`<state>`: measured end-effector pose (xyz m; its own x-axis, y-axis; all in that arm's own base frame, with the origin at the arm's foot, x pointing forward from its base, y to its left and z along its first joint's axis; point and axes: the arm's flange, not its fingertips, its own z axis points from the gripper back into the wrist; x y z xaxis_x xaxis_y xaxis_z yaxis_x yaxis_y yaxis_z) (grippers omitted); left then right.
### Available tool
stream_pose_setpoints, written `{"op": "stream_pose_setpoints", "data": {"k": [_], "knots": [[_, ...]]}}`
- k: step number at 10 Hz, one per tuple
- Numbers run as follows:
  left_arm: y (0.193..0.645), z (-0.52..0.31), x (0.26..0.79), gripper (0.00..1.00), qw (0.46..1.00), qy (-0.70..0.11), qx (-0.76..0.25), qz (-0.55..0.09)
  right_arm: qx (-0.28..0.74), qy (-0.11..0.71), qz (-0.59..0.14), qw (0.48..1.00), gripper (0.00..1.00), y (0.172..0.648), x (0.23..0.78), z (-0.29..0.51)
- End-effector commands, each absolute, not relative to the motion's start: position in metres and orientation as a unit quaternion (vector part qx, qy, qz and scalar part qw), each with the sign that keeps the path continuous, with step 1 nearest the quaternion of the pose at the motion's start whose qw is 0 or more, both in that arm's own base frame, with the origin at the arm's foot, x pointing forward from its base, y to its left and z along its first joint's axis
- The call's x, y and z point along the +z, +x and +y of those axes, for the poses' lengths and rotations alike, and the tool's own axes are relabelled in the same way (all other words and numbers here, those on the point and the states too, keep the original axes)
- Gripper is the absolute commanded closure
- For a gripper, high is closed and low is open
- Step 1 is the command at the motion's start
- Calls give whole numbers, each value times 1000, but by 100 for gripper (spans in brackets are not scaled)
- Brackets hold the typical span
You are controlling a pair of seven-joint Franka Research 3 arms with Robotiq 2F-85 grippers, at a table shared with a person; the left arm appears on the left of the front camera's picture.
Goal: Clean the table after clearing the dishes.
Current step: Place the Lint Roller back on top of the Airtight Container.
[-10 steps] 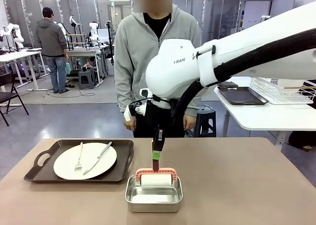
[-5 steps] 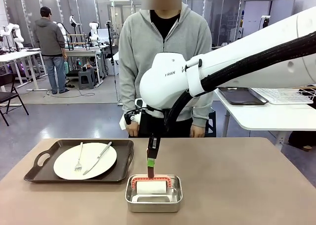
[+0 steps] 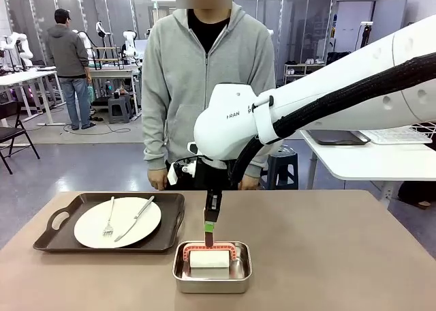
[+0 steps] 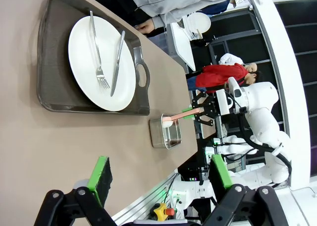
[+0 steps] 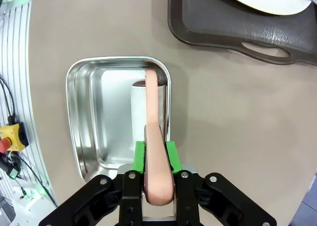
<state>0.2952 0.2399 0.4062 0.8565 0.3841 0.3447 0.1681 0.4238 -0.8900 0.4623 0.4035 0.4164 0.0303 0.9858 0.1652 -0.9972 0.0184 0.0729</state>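
1. Your right claw is clamped shut on the pink handle of the cleaning roller. The handle stands up out of the steel pan and the white roll rests inside it.
2. Your left claw is spread wide with nothing in it. It hangs above the surface, well apart from the pan.
3. Done so far, as I judge it: you have the cleaning tool in a firm grip, and the surface to the right of the pan is bare.
4. Also done: the dishes are cleared onto one dark tray, which sits just left of the pan. The roller is being lowered back into the pan, so rolling looks done.
5. What's left, by my reading, is to set the roller down in the pan, then let go of it.
6. Count on the surface:
   - one pan
   - one roller
   - one tray
   - on the tray, one white plate
   - on the plate, one fork and one knife, side by side
7. One more dark tray lies on a white side table, far beyond the pan to the right. You can't tell what it carries.
8. One person stands at the far edge, straight across from the pan, arms down.
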Motion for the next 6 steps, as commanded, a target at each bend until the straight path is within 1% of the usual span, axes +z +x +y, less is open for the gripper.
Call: {"op": "stream_pose_setpoints", "data": {"k": [1, 3, 5, 6], "knots": [[293, 241, 409, 0, 801, -535, 63, -260, 703, 78, -53, 705, 79, 483, 397, 391], [293, 241, 409, 0, 801, -535, 63, -260, 706, 74, -48, 702, 79, 491, 389, 387], [293, 241, 409, 0, 801, -535, 63, -260, 709, 73, -48, 700, 79, 491, 393, 386], [293, 241, 409, 0, 801, -535, 63, -260, 709, 73, -49, 700, 76, 490, 395, 385]]}}
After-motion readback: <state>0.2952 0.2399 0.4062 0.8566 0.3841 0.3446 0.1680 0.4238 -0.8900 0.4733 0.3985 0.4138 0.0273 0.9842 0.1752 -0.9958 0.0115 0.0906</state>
